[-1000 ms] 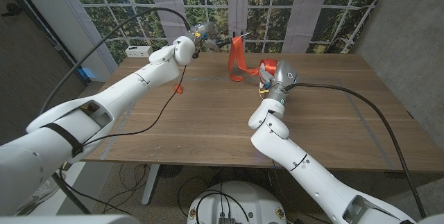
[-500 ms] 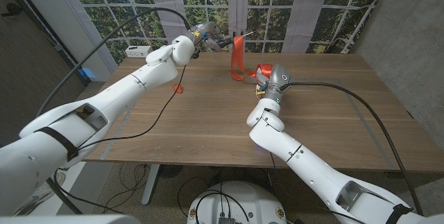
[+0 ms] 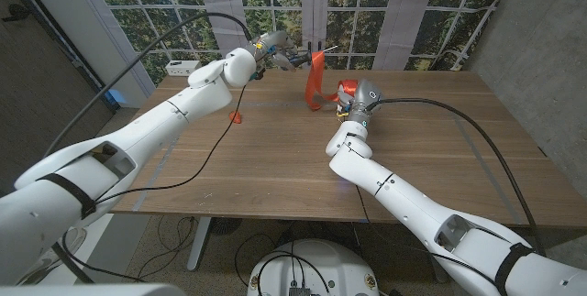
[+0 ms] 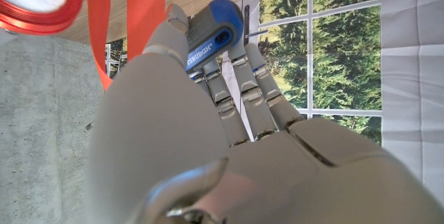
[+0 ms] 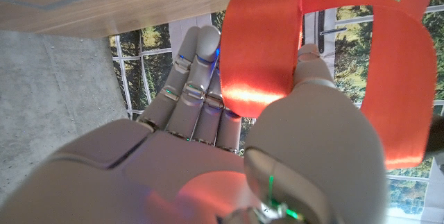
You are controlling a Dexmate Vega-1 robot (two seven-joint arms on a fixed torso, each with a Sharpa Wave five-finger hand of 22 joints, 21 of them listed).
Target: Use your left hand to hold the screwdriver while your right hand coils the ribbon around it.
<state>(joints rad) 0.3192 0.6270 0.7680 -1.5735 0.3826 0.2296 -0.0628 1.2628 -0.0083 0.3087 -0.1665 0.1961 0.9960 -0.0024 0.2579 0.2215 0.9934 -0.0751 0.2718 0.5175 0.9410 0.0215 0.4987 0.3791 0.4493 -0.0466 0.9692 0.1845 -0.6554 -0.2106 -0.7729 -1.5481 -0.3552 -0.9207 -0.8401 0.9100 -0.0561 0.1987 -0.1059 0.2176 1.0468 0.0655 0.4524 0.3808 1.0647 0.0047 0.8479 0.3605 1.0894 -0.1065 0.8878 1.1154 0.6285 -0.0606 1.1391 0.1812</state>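
My left hand [image 3: 266, 53] is raised over the table's far side and grips a blue-handled screwdriver [image 4: 216, 31], whose thin shaft [image 3: 316, 50] points toward the right. An orange ribbon [image 3: 313, 81] hangs from the shaft in a loose strand and runs down to my right hand [image 3: 352, 100]. In the right wrist view a wide loop of ribbon [image 5: 260, 50] lies over the thumb and fingers of my right hand [image 5: 208, 148], which holds it. The left wrist view shows my left hand [image 4: 208, 141] and the red ribbon spool [image 4: 31, 5] beyond two hanging strands.
A small red object [image 3: 237, 117] lies on the wooden table [image 3: 275, 168] beneath my left arm. A white box [image 3: 183, 67] stands at the far left corner. A black cable [image 3: 215, 140] hangs from the left arm across the table. Windows stand behind.
My right hand has moved a little left, closer to the screwdriver, bringing the ribbon's lower end with it. The left hand has edged slightly right, still holding the screwdriver.
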